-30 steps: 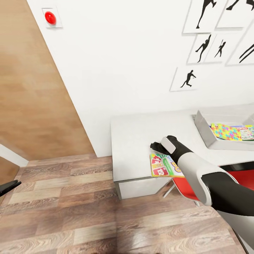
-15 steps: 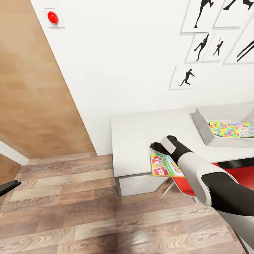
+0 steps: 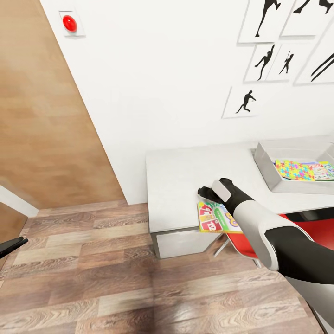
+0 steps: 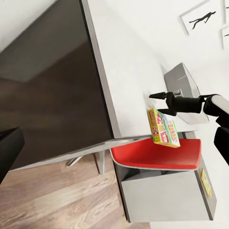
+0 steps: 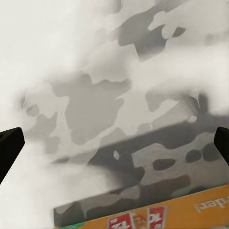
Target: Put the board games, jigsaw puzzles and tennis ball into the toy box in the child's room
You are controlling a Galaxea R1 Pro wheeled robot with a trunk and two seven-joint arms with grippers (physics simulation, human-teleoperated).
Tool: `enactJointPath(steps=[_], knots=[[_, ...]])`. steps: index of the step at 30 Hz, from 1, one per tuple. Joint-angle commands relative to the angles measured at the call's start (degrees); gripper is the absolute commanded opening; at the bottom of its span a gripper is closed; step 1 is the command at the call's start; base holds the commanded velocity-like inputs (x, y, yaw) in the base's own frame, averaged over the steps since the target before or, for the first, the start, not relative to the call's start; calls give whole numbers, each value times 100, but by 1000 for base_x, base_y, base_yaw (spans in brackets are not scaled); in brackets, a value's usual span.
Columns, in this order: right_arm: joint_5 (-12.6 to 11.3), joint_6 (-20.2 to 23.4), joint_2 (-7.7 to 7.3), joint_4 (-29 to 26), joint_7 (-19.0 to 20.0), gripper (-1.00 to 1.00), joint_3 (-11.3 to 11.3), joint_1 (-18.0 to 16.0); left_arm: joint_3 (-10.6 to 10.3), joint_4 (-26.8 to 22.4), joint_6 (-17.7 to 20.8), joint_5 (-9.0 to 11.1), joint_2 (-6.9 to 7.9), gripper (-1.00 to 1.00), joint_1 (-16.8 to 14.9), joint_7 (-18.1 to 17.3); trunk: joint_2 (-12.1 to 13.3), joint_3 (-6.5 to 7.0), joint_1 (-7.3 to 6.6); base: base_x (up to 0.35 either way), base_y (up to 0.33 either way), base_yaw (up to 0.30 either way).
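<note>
A colourful board game (image 3: 215, 218) lies flat at the front edge of the grey table (image 3: 185, 171), and its orange edge (image 5: 157, 217) shows in the right wrist view. My right gripper (image 3: 207, 192) hovers just above its far edge, open, with the fingertips (image 5: 9, 148) wide apart and nothing between them. From the left wrist view the game (image 4: 163, 128) sits under that gripper (image 4: 161, 102). The grey toy box (image 3: 266, 171) stands on the table's right part with a jigsaw puzzle (image 3: 296, 169) inside. My left gripper (image 3: 11, 245) hangs low over the floor, open (image 4: 114, 145).
A red chair (image 3: 320, 232) is tucked under the table beside my right arm. A wooden door (image 3: 41, 116) stands at the left, and a white wall with framed pictures (image 3: 241, 103) rises behind the table. Wood floor (image 3: 116, 278) stretches in front.
The head camera shifted slightly a second ago, moving the whole picture. Both arms and the board game have stayed where they were.
</note>
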Motion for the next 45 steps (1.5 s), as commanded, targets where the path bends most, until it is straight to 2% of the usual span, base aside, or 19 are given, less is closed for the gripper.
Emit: enactJointPath(steps=[1, 13, 36, 42, 45], knots=[[-60, 19, -3, -13, -44, 100, 47, -3, 2, -1, 61, -9, 1, 100, -3, -27, -10, -3, 3, 0, 0, 0], [-60, 19, -1, -96, -33, 100, 47, -3, 2, -1, 61, -9, 1, 100, -3, -27, -10, 99, 3, 0, 0, 0], [-65, 55, -4, -943, -37, 100, 47, 5, 2, -1, 61, -9, 1, 100, -3, -27, -10, 315, 3, 0, 0, 0], [-73, 129, -7, -1321, -40, 100, 48, 16, 2, -1, 61, -9, 1, 100, -3, -27, -10, 372, 3, 0, 0, 0], [-76, 329, -8, -1753, -40, 100, 45, 155, 2, -1, 61, -9, 1, 100, -3, -27, -10, 400, 3, 0, 0, 0]])
